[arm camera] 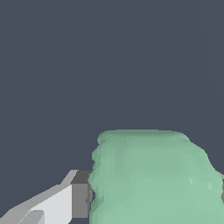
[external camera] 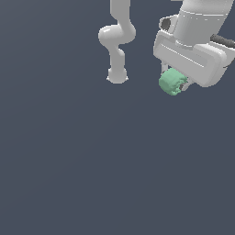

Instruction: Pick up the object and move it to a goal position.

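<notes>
Exterior view: you see the gripper at upper right, its fingers closed on the mint-green object, held clear of the dark floor | arm base stands behind, visible only here | Wrist view: the object fills the lower frame, one finger touching its side; the other is cut off at the edge.

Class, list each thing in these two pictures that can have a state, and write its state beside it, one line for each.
Gripper: shut on the block, near the top of the exterior view on its right.
Mint-green block: held between the fingers, no surface seen touching it.
Arm base: standing on the dark ground, apart from the block.
</notes>
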